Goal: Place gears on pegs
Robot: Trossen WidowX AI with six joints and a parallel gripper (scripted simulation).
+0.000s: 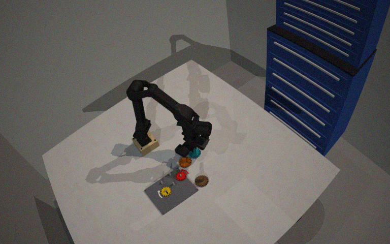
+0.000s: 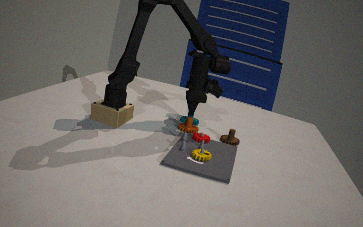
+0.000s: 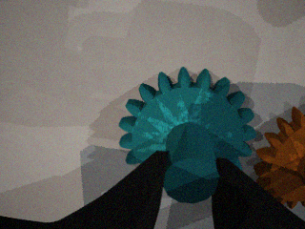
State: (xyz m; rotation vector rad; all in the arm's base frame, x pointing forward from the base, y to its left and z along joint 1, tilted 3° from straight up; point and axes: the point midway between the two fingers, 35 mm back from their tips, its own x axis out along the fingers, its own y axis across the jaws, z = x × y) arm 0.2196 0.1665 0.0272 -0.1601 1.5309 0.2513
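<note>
My gripper (image 2: 190, 114) (image 3: 190, 164) is shut on the upright stem of the teal gear (image 1: 195, 153) (image 2: 196, 121) (image 3: 148, 119), with a finger on each side. The teal gear is at the table surface, beside the orange gear (image 1: 185, 163) (image 2: 187, 129) (image 3: 286, 162). The brown gear (image 1: 201, 181) (image 2: 229, 140) stands right of the grey board (image 1: 172, 205) (image 2: 217, 165). The red gear (image 1: 180, 178) (image 2: 197, 138) and yellow gear (image 1: 166, 194) (image 2: 196, 155) sit on the board. Empty pegs show between and left of them, such as one peg (image 1: 161, 182) (image 2: 183, 145). The arm hides part of the teal gear.
The white arrow (image 1: 159, 191) (image 2: 194, 161) lies beside the yellow gear, and the red arrow (image 1: 186, 171) beside the red gear. The arm's wooden base block (image 1: 146, 147) (image 2: 104, 116) is left of the gears. A blue cabinet (image 1: 305, 90) (image 2: 242, 78) stands beyond the table.
</note>
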